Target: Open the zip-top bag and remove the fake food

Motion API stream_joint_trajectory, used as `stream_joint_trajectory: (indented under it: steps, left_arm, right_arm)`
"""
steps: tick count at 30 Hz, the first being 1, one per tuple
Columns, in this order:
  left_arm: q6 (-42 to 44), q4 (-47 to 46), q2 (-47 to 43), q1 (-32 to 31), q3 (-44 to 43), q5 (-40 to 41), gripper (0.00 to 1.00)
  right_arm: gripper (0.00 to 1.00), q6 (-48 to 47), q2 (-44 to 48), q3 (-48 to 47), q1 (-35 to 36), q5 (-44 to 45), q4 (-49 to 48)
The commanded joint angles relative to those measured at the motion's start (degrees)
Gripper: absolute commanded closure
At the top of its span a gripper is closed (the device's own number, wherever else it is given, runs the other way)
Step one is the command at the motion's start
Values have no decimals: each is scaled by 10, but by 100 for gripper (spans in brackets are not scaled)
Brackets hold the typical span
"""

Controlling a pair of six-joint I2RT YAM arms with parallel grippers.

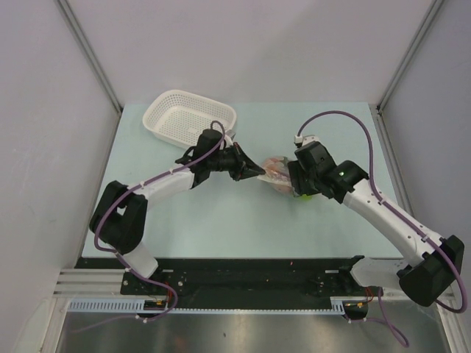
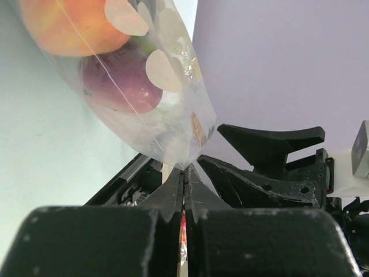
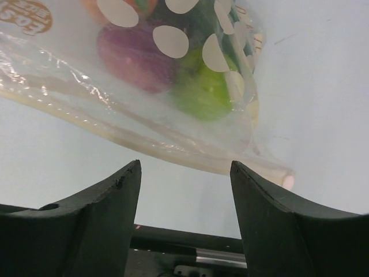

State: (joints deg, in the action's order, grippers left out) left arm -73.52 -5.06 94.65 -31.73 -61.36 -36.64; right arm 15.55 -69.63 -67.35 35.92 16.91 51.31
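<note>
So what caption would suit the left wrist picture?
Left gripper clamped on the edge of the zip-top bag, orange and purple fake food inside.

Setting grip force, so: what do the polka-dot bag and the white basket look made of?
Zip-top bag: thin clear plastic film, glossy, going by its creases, glints and the fake food showing through. Basket: probably rigid white plastic, matte, its walls perforated in a grid.
</note>
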Motion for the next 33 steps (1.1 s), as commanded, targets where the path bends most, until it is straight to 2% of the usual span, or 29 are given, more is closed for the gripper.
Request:
stream_joint_trajectory:
  steps: [1,7,13,25,33]
  left_arm:
    - [59,67,-11,3,-32,-5,100]
    - [94,102,-25,3,-38,7,100]
    - [95,103,-25,3,-48,8,100]
    - [101,116,-9,3,-75,6,100]
    - [102,114,-9,3,-78,-4,100]
  right_arm:
    - [32,-43,-2,-17,12,54,0]
    - [32,-45,7,6,13,65,-11]
    - [32,-82,12,12,47,88,-31]
    - [34,-94,36,46,67,66,-60]
    - [35,-80,15,66,66,130,-92]
